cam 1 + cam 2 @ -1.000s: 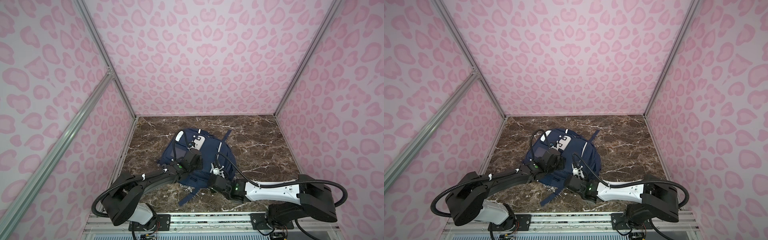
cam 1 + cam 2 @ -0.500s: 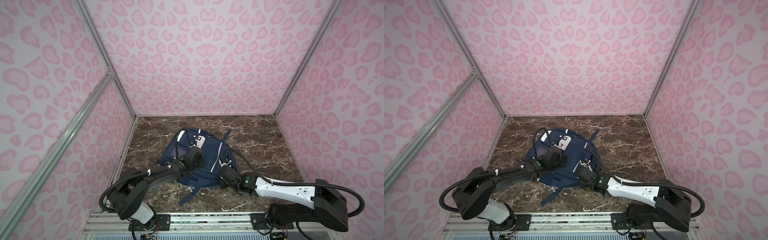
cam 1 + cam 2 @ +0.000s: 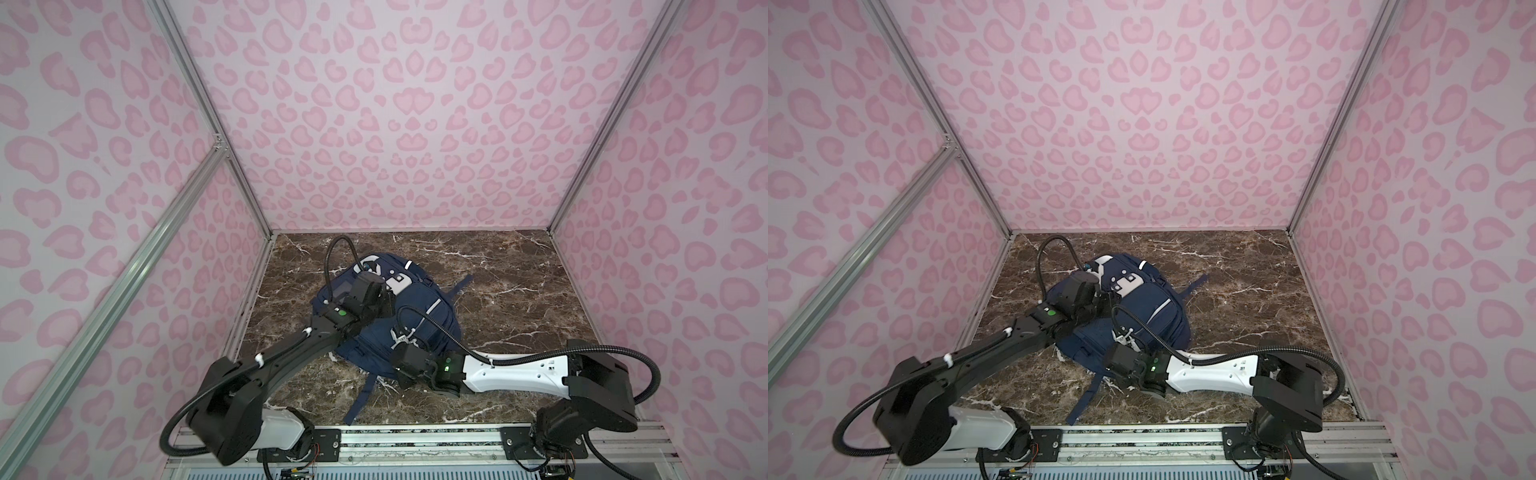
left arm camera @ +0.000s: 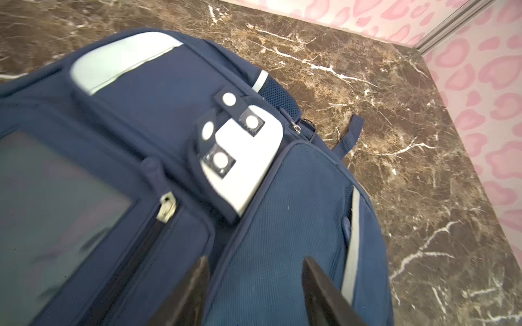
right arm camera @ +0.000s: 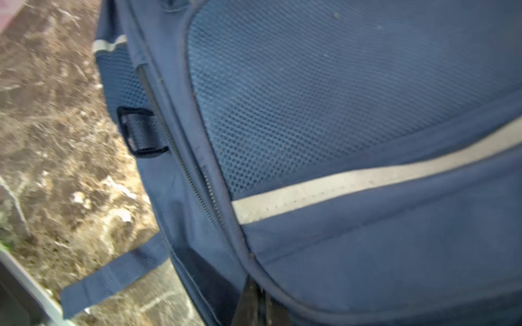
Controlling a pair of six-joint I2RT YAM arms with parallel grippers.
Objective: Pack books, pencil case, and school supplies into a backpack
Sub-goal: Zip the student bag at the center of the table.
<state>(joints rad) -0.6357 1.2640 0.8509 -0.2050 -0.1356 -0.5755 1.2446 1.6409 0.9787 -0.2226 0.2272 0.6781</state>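
The navy backpack [image 3: 432, 291] lies front up on the brown marble worktop [image 3: 519, 291]. The left gripper [image 4: 255, 262] hovers over its mesh pocket [image 4: 288, 225], jaws released and apart. The right gripper [image 5: 254, 299] is clenched at the piped seam [image 5: 214, 169]; whether it pinches fabric is unclear. The white snap-stud patch [image 4: 248, 169] is clear to see, and no lettering can be made out on it.

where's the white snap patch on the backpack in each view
both top views: patch at the backpack's far end
left wrist: mid-frame
right wrist: not in it
shared landmark: grey stripe beside the mesh panel
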